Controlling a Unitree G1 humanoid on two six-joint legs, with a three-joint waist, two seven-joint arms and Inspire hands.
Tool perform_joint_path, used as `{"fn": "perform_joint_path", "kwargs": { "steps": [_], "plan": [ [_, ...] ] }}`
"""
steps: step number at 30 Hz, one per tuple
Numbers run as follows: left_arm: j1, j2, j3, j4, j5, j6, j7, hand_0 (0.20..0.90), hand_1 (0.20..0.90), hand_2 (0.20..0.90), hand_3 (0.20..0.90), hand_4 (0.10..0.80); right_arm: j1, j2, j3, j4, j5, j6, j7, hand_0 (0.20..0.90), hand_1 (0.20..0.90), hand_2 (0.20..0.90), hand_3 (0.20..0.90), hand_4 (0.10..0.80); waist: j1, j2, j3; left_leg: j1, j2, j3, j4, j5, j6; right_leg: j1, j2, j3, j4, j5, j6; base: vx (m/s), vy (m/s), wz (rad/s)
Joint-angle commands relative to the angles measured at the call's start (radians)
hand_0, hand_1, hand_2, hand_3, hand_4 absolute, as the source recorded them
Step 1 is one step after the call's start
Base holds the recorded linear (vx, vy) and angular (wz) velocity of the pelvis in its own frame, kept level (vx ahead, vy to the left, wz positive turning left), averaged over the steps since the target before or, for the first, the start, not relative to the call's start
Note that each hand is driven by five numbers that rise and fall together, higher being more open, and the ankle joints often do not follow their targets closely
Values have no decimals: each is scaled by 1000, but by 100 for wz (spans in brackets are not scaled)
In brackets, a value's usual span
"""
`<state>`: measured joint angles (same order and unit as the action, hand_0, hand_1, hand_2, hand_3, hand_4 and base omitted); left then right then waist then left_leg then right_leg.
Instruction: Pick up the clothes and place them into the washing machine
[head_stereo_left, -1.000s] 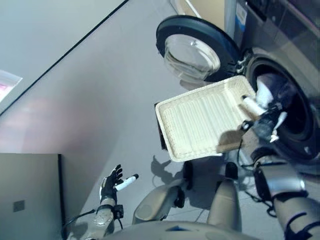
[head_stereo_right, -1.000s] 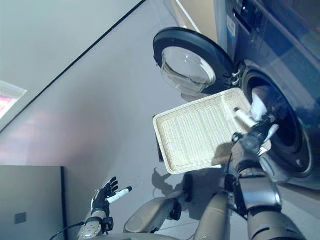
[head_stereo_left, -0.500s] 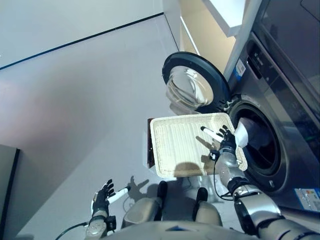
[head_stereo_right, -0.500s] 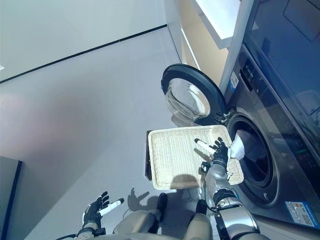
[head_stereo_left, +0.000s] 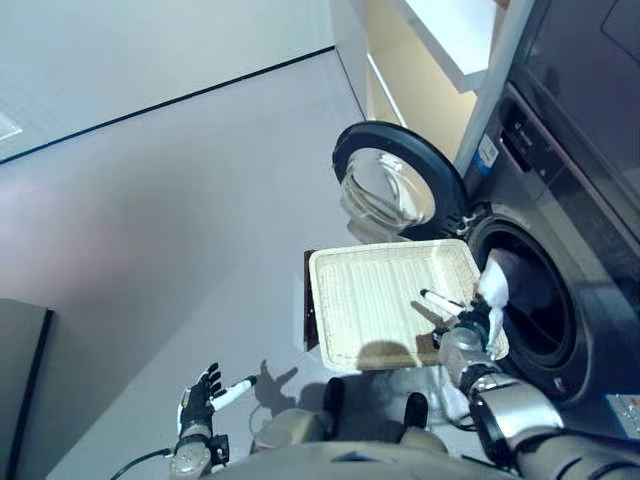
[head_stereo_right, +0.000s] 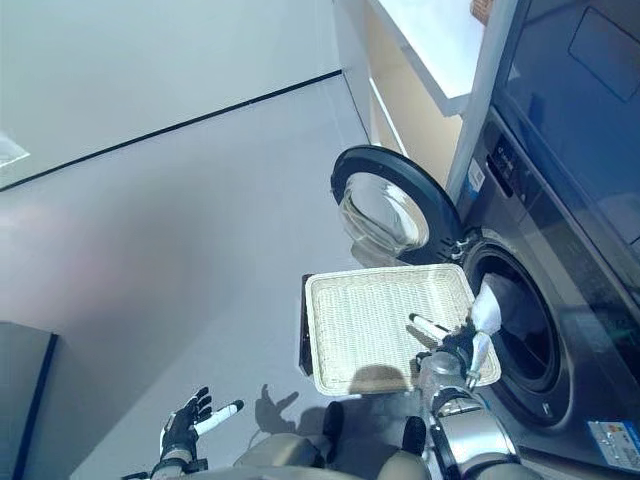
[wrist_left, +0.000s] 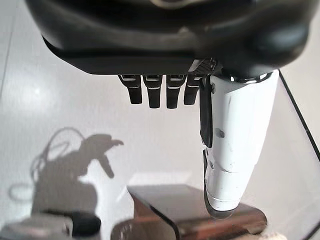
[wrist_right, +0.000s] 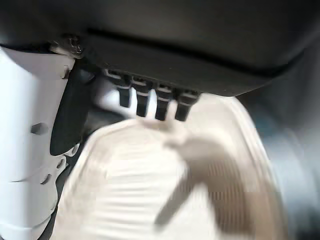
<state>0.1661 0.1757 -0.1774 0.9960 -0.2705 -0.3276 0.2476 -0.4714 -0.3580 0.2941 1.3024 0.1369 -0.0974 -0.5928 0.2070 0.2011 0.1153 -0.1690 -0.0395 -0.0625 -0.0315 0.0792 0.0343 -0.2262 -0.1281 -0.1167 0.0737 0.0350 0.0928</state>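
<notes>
Right hand (head_stereo_right: 452, 345) hovering with fingers straight and thumb spread over the right edge of the shallow cream wicker basket (head_stereo_right: 365, 320), holding nothing. White cloth (head_stereo_right: 486, 310) hanging at the mouth of the dark front-loading washing machine (head_stereo_right: 540, 290), round glass door (head_stereo_right: 385, 210) swung wide. Left hand (head_stereo_right: 182, 432) low over the grey floor (head_stereo_right: 180, 220), fingers splayed, empty.

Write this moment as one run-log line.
clothes: in washing machine drum mouth | basket: empty | right hand: open over basket | left hand: open, idle

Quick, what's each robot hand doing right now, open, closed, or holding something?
Left robot hand: open, empty, low over the floor.
Right robot hand: open, holding nothing, above the basket beside the white clothes.
</notes>
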Motion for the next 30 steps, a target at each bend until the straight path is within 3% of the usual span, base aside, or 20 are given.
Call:
{"fn": "perform_joint_path", "kwargs": {
  "steps": [1, 5, 9, 16, 22, 26, 29, 30],
  "plan": [
    [-41, 66, 0, -2, 43, -52, 69, 900, 900, 900, 900, 800, -198, -121, 72, -24, -298, 60, -88, 900, 900, 900, 900, 800, 29, -15, 46, -69, -40, 22, 54, 15, -42, -14, -19, 6, -6, 58, -21, -59, -30, 11],
    [4, 75, -26, -87, 30, -63, 39, 900, 900, 900, 900, 800, -322, -211, 168, 81, -430, 120, -79, 900, 900, 900, 900, 800, 37, -19, 92, -113, -32, 12, 74, 26, -43, -53, -17, -3, 20, 57, -26, -64, -28, 10],
    [-11, 64, -59, -68, 5, -54, 31, 900, 900, 900, 900, 800, -409, -281, 234, 150, -509, 182, -75, 900, 900, 900, 900, 800, 27, -54, 148, -166, -26, 5, 100, 34, -44, -98, -5, -8, 47, 56, -36, -50, -40, 8],
    [-32, 66, -84, -108, -23, -36, 40, 900, 900, 900, 900, 800, -514, -369, 267, 246, -488, 221, -67, 900, 900, 900, 900, 800, 30, -79, 217, -258, -19, -6, 158, 34, -56, -172, -2, -26, 89, 46, -51, -52, -44, 10],
    [-47, 77, -90, -174, -32, -29, 48, 900, 900, 900, 900, 800, -549, -427, 272, 275, -477, 238, -62, 900, 900, 900, 900, 800, 40, -73, 258, -351, -29, -13, 233, 19, -57, -260, -2, -28, 163, 24, -68, -69, -27, 12],
    [-56, 79, -90, -198, -30, -25, 53, 900, 900, 900, 900, 800, -551, -460, 260, 293, -464, 237, -54, 900, 900, 900, 900, 800, 41, -61, 273, -425, -40, -15, 305, -2, -55, -330, -8, -30, 240, -3, -80, -62, 0, 13],
    [-53, 87, -63, -248, -32, -25, 61, 900, 900, 900, 900, 800, -543, -527, 258, 311, -477, 254, -42, 900, 900, 900, 900, 800, 48, -48, 266, -551, -54, -11, 489, -107, -42, -465, -12, 7, 448, -101, -92, 29, 12, 22],
    [-53, 87, -63, -248, -32, -25, 61, 900, 900, 900, 900, 800, -543, -527, 259, 311, -478, 254, -42, 900, 900, 900, 900, 800, 49, -49, 264, -555, -54, -11, 492, -109, -42, -468, -12, 7, 451, -103, -91, -55, 39, 7]
  ]
}}
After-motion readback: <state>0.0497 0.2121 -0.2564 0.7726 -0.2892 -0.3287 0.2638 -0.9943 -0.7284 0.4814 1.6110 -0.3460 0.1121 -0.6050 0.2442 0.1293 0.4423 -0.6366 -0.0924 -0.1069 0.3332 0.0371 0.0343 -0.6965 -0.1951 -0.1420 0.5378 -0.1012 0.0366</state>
